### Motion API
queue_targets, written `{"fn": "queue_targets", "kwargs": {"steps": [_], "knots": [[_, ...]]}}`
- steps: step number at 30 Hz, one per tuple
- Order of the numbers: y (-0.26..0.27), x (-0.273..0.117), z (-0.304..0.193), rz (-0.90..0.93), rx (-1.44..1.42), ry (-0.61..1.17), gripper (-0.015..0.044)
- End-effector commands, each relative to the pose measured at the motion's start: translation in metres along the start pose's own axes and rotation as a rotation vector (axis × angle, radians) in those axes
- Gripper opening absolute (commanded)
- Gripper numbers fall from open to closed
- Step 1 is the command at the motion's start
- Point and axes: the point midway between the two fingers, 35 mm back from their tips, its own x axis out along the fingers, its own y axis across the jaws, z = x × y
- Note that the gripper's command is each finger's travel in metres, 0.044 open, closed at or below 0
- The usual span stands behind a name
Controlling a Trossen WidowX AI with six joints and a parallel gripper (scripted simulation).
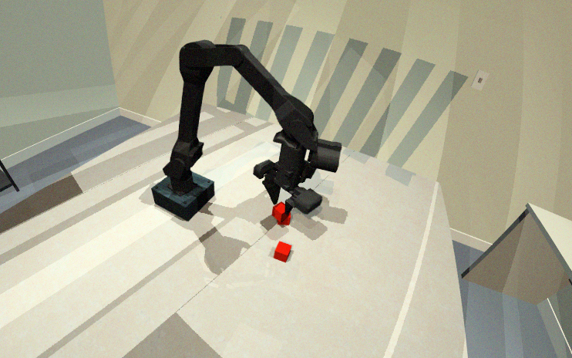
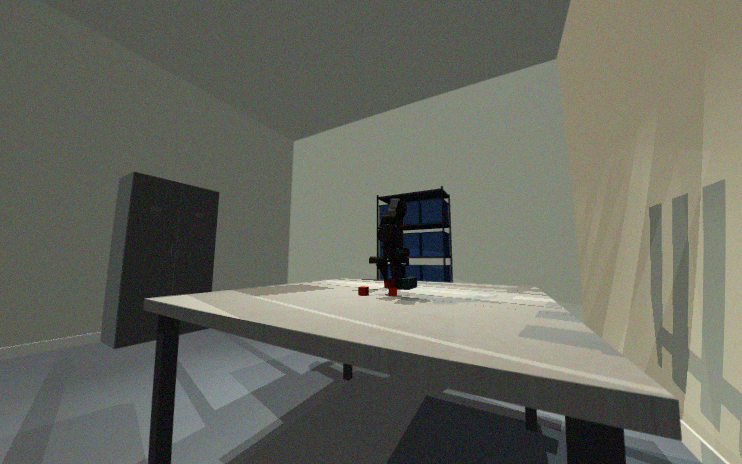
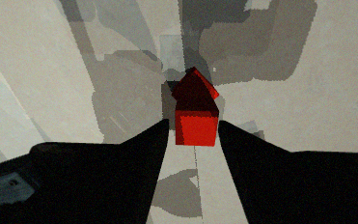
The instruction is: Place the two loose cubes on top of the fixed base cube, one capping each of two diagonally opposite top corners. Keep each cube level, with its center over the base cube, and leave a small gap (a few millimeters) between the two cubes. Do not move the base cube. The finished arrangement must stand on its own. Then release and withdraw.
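A red loose cube (image 1: 279,209) (image 2: 389,283) (image 3: 196,130) sits on the red base cube (image 1: 286,221) (image 2: 392,292) (image 3: 192,87), offset to one side. In the wrist view the base cube is turned roughly diagonally to it and is partly hidden beneath. My gripper (image 1: 280,211) (image 3: 193,125) is open around the upper cube. A gap shows beside the left finger; the right fingertip is very close to the cube, and I cannot tell if it touches. The other red loose cube (image 1: 282,251) (image 2: 363,291) lies apart on the table, in front of the base cube in the top view.
The arm's dark base box (image 1: 182,197) stands on the table (image 1: 346,288) (image 2: 420,337) to the left in the top view. A shelf rack with blue bins (image 2: 433,244) and a dark cabinet (image 2: 175,233) stand off the table.
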Motion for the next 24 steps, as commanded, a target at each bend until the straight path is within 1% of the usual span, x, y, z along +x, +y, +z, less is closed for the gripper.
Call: {"fn": "queue_targets", "kwargs": {"steps": [1,8,12,13,14,15,24], "knots": [[-0.001,-0.008,0.001,-0.007,0.000,-0.004,0.0205],[-0.001,-0.021,0.001,-0.007,0.000,-0.004,0.0205],[-0.001,-0.022,0.001,-0.007,0.000,-0.004,0.0205],[-0.001,-0.020,0.000,-0.005,0.012,-0.003,0.0231],[-0.002,-0.021,0.000,-0.005,0.043,-0.003,0.0258],[-0.004,-0.022,-0.001,-0.005,0.095,-0.003,0.0265],[-0.023,-0.032,-0.013,-0.007,0.661,-0.005,0.0265]]}}
